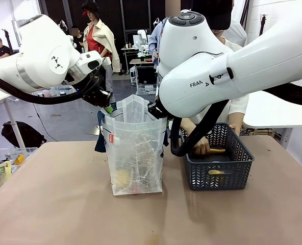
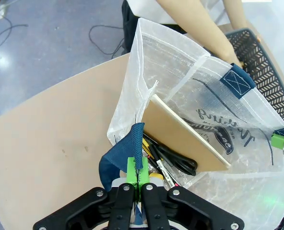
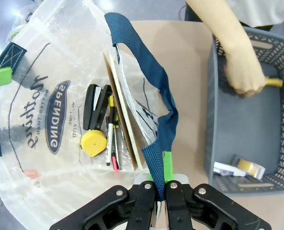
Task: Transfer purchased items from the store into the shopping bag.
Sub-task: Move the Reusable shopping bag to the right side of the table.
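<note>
The shopping bag (image 1: 135,153), translucent white with blue lettering and a red tag, stands upright mid-table. My left gripper (image 1: 108,107) is shut on its left blue strap handle (image 2: 132,148), and my right gripper (image 1: 155,111) is shut on the right blue strap handle (image 3: 151,76), so the mouth is spread open. Inside lie a tan flat board (image 3: 123,124), a black stapler (image 3: 95,106), pens (image 3: 111,136) and a yellow round item (image 3: 94,143). The store, a dark grey lattice basket (image 1: 243,163), stands right of the bag. A person's hand (image 3: 245,76) inside it grips a yellow item (image 3: 275,82). A tape roll (image 3: 250,167) lies there too.
A clear bin (image 1: 3,163) with packets sits at the table's left edge. Bare brown tabletop (image 1: 54,204) lies in front of the bag and basket. The person stands behind the basket at the far side.
</note>
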You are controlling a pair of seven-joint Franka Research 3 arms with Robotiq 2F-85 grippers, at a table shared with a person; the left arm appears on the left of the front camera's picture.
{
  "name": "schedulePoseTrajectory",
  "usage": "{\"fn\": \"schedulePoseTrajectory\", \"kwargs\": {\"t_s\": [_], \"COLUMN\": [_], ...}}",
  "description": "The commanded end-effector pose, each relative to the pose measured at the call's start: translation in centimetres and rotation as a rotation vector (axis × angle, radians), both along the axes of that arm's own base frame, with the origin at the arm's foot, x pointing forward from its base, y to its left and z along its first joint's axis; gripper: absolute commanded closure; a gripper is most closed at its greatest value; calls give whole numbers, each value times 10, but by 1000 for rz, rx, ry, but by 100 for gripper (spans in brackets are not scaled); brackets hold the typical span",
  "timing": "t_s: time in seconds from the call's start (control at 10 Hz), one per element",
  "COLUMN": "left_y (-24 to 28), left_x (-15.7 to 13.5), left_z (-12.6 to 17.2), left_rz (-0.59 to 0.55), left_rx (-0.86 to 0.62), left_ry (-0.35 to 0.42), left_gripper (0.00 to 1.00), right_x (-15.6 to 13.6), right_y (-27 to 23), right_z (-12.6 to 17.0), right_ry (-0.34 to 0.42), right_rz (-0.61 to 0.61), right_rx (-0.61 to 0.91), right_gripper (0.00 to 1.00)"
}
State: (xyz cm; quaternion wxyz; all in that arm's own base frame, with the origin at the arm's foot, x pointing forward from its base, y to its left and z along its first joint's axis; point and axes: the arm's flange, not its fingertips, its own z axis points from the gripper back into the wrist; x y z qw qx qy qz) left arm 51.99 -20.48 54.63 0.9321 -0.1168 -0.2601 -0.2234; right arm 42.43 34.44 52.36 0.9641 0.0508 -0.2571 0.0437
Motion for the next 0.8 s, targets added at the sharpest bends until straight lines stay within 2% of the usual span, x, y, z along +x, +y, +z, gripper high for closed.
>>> {"fn": "schedulePoseTrajectory", "kwargs": {"t_s": [0.0,0.7], "left_y": [1,1], "left_x": [2,2], "left_z": [2,2], "left_rz": [7,7], "left_rx": [-4,-4], "left_ry": [-2,-2], "left_gripper": [100,100], "right_x": [-1,-1], "right_y": [0,0], "right_z": [0,0], "right_ry": [9,9], "right_rz": [-6,-6], "right_rx": [13,13], "right_gripper": [100,100]}}
